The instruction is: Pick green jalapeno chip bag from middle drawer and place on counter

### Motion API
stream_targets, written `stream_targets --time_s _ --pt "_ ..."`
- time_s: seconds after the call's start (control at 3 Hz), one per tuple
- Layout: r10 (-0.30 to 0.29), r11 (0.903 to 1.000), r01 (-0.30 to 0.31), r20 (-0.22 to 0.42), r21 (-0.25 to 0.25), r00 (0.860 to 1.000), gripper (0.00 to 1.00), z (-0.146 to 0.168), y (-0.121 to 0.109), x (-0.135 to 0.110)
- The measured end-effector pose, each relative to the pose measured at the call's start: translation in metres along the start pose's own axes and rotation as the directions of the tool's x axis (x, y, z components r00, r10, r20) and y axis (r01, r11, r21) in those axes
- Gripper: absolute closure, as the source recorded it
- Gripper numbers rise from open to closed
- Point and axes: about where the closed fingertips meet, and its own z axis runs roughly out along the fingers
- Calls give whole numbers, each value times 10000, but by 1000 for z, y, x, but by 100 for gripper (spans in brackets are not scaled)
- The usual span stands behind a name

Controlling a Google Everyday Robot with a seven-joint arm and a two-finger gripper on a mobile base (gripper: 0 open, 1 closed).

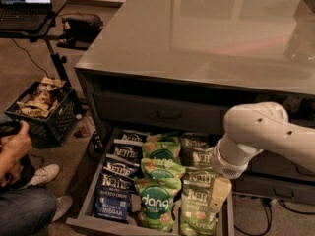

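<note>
Hovering at the lower right of the frame, the claw hangs from the white arm over the right-hand column of the open middle drawer. It sits just above the frontmost green jalapeno chip bag. Contact with the bag cannot be confirmed, and whether the claw is wide or narrow cannot be told.

The bag lies flat at the drawer's front right corner, with more olive-green bags of the same kind behind it. The brighter dang bags fill the centre column and the dark blue Kettle bags the left one.

Progress is judged as early. The drawer stands open and the claw is placed over the correct column, but the bag rests in the drawer and is not yet lifted. The grasp, the lift clear of the neighbouring bags and the transfer up to the glossy tabletop, which fills the upper half of the frame, all appear to remain.
</note>
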Motion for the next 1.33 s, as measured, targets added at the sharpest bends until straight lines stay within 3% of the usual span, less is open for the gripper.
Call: stream_targets --time_s 1.0,1.33 --pt "485 9946 -444 426 -939 9979 0 134 -17 14" --pt "714 9917 -664 421 -1100 9966 18 159 -26 16"
